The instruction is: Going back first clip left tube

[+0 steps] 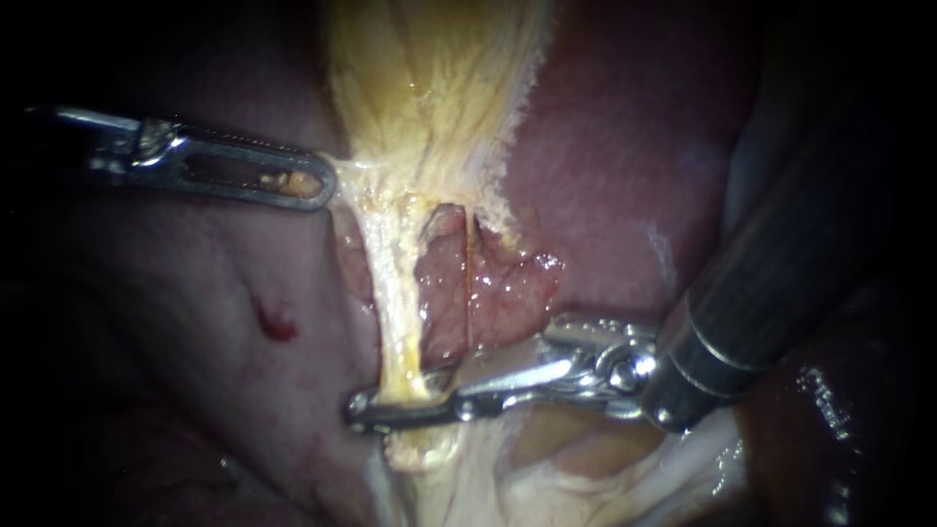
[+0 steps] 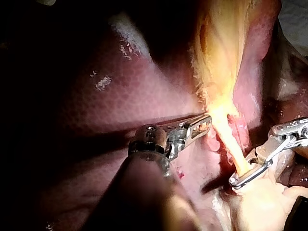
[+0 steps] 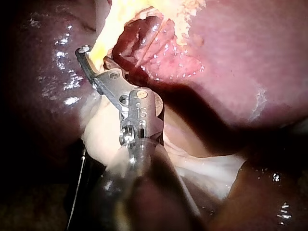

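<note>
Left tube (image 1: 398,303): pale strand at centre, run 12 to 6 o'clock. Its 6 o'clock end is at the narrow jaws of the right instrument (image 1: 357,411); hold cannot be told. Farther, at 10 o'clock, the left instrument (image 1: 327,185) jaws are closed on the gallbladder (image 1: 429,88) edge.

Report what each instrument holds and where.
Left instrument: the gallbladder, at its lower edge. Right instrument: across the left tube, low down; hold cannot be told.

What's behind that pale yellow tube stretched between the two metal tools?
Behind the tube sits lumpy pinkish-red tissue, crossed by a thin thread-like strand, with liver further back. What lies straight behind the tube is covered.
</note>
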You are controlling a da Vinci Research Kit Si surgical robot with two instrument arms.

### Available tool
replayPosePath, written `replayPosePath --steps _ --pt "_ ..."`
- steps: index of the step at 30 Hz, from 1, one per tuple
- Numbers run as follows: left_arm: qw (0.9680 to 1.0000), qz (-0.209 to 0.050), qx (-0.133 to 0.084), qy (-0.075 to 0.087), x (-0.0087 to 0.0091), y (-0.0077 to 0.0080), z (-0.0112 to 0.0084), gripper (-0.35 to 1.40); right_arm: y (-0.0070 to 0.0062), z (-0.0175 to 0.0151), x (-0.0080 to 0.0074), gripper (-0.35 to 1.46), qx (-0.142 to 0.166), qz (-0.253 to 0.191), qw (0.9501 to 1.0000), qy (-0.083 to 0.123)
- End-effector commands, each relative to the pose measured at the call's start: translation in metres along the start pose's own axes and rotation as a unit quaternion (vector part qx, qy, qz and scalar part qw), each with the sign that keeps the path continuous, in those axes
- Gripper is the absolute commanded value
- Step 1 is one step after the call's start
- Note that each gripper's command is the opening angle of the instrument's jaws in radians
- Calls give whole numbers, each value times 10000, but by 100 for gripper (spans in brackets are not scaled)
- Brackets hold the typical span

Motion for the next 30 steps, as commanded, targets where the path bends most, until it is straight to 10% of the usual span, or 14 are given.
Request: replayPosePath --steps 1,4,10,18,30 --pt "10000 2 -2 6 0 0 0 -35 0 0 0 -35 18 4 10000 12" --pt "10000 2 -2 6 0 0 0 -35 1 1 -2 -35 56 21 10000 51" --pt "10000 2 -1 6 0 0 -1 -35 8 15 -4 45 180 -16 9996 229" --pt "10000 2 -2 6 0 -1 -1 -35 17 21 0 50 -44 -718 9966 405" --pt "10000 1 -3 6 1 -2 -1 -35 45 -1 10 50 -711 -2135 9720 680"
